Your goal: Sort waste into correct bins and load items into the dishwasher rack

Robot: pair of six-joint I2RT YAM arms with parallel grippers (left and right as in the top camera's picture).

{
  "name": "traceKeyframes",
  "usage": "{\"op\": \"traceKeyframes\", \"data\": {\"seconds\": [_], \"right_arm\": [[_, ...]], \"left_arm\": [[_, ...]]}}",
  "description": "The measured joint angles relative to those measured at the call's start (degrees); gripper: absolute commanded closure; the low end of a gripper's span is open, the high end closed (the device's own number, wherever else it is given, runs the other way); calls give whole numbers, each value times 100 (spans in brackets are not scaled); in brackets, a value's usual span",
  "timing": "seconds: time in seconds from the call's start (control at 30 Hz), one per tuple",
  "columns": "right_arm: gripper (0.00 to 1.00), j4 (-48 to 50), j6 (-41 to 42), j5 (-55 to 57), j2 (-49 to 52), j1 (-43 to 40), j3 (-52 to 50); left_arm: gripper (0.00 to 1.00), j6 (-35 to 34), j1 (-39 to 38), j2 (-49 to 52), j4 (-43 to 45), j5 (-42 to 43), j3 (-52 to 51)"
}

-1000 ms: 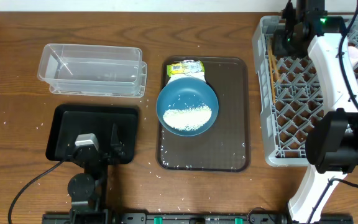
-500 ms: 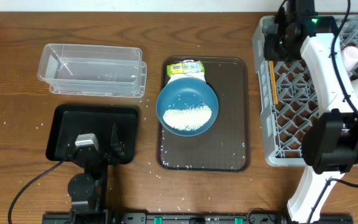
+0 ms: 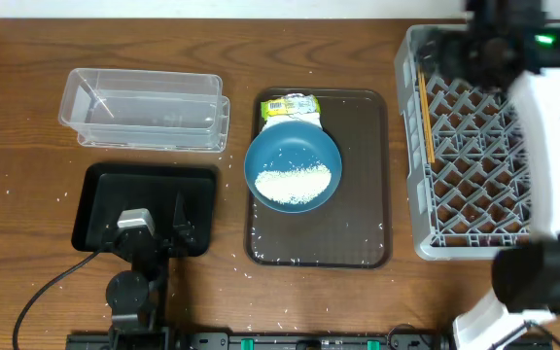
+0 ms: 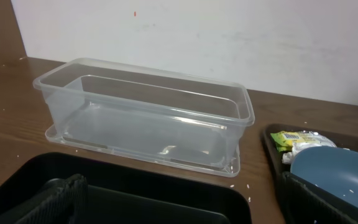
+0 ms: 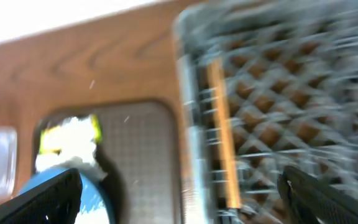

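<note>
Left claw (image 4: pixel 180 196): spread wide and empty over the black tray (image 3: pixel 97 190); only the fingertips show.
Right claw (image 5: pixel 179 183): fingers wide apart, holding nothing; motion-blurred.
rack (image 3: pixel 408 146): on the surface, cut off at the right, partly covered by the arm.
chopsticks (image 3: pixel 425 115): inside the rack, along its left wall.
bowl (image 3: pixel 270 146): on the brown tray (image 3: pixel 358 175), with rice (image 3: pixel 293 185) inside.
wrapper (image 3: pixel 290 104): partly hidden behind the bowl's far rim.

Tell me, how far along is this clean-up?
Done: the chopsticks lie in the dishwasher rack. In hand: nothing; the right gripper is open and empty. Left: the blue bowl holds rice, the wrapper sits beside it, and the clear tub is empty.
</note>
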Motion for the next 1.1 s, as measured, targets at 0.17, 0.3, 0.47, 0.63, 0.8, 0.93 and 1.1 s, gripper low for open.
{"op": "traceKeyframes", "data": {"seconds": [0.17, 0.3, 0.47, 0.63, 0.8, 0.93, 1.1], "right_arm": [[1, 0, 428, 450, -474, -802, 2], [1, -201, 638, 627, -511, -1294, 2], [1, -365, 734, 684, -509, -1513, 2], [1, -365, 756, 708, -507, -1547, 2], [1, -365, 756, 708, -507, -1547, 2], [1, -365, 756, 708, -507, -1547, 2], [1, -365, 758, 708, -507, -1547, 2]], "left_arm": [[2, 0, 0, 0, 0, -2, 0], [2, 0, 0, 0, 0, 0, 0], [2, 0, 0, 0, 0, 0, 0], [2, 0, 0, 0, 0, 0, 0], [2, 0, 0, 0, 0, 0, 0], [2, 0, 0, 0, 0, 0, 0], [2, 0, 0, 0, 0, 0, 0]]}}
